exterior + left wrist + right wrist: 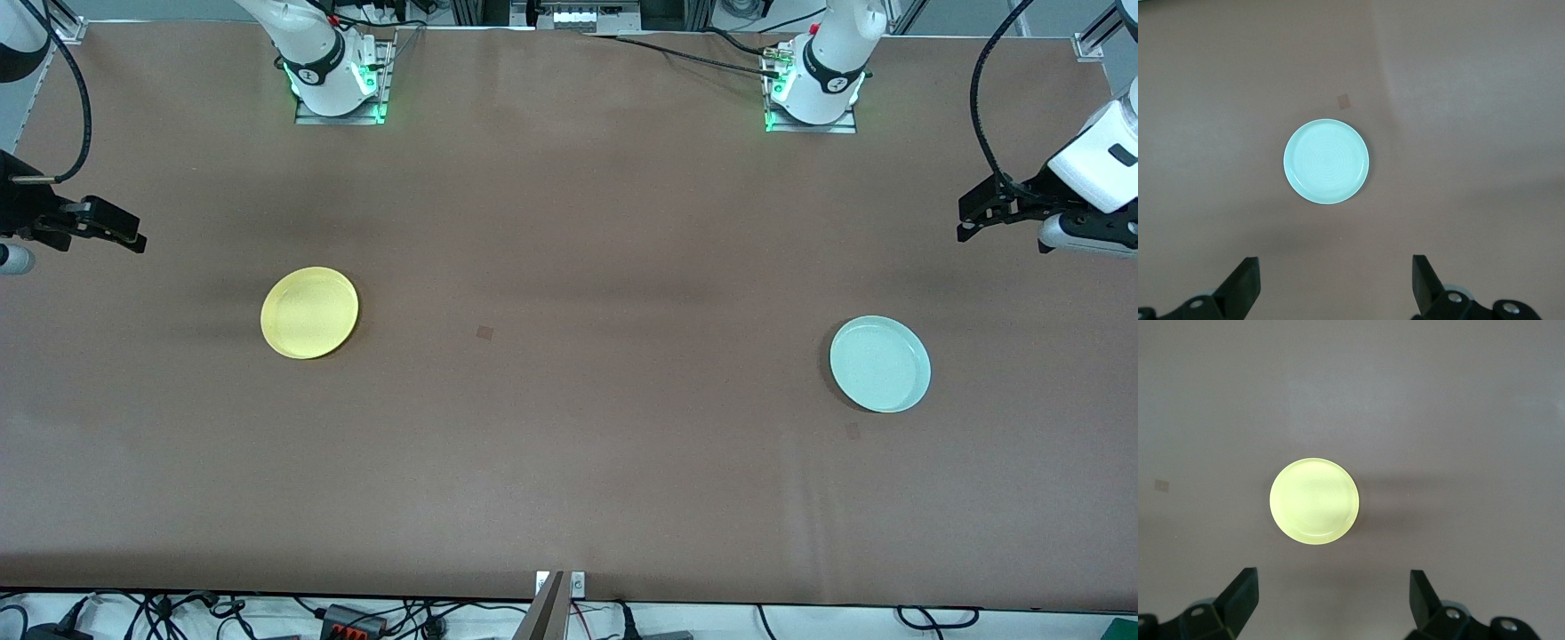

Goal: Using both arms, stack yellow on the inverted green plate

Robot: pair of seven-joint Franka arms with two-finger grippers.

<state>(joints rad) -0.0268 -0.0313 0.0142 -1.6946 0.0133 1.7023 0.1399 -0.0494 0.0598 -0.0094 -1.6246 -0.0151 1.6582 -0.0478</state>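
Two plates lie rim-up and well apart: yellow (309, 312) toward the right arm's end, green plate (880, 364) toward the left arm's. Left gripper (978, 213) and right gripper (120, 229) are held high over the table's ends, jaws spread, empty. Low rims may be missed, or the green plate dropped while being inverted.

White rounded casings are seen on both arms, joined by black collars. Green lights glow at each base (on metal plates). Black cables are looped above each black two-fingered pincer.

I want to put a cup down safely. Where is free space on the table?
The widest bare patch lies between the yellow plate and the green plate. The strip nearer the front camera than both plates is bare too. Nowhere is crowded; both open grippers hang at the table's ends.
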